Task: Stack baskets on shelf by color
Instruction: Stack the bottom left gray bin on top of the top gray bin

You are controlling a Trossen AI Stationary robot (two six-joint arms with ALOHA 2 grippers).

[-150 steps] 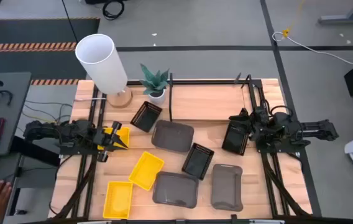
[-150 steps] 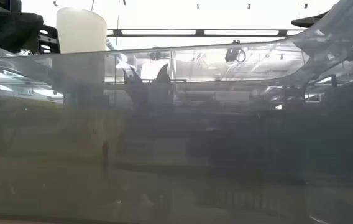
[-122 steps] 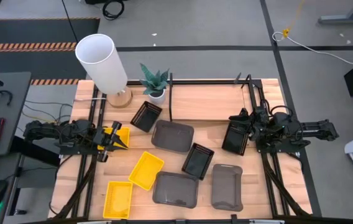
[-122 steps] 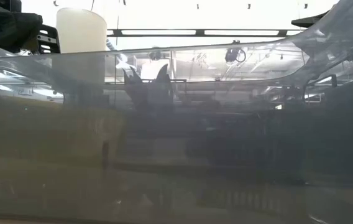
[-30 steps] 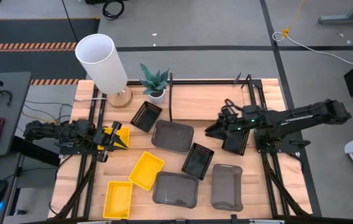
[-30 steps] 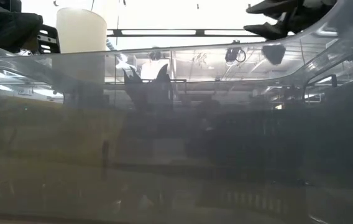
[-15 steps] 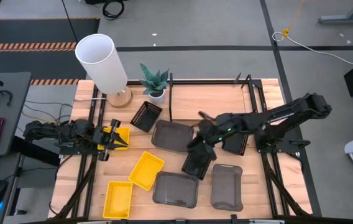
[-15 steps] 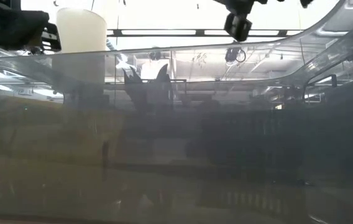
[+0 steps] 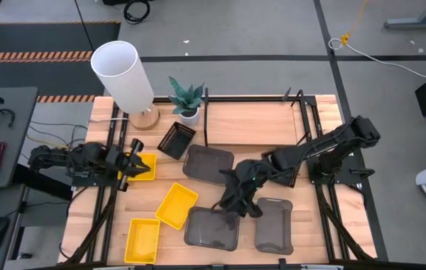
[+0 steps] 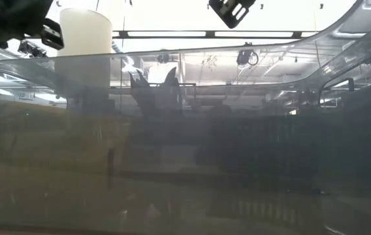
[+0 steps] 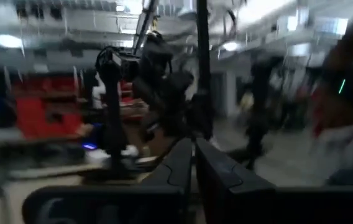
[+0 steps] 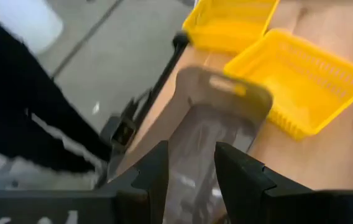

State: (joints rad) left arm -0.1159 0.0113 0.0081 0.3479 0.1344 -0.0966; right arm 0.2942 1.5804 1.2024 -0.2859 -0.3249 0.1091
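One right gripper, jaws parted, over a grey basket

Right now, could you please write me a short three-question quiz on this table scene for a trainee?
1. True or false: the right gripper hangs over a grey basket.
2. Which stands beside the white lamp shade? A) potted plant B) mug C) bottle
3. How many yellow baskets show on the table in the high view?

Key: 1 true; 2 A; 3 three.
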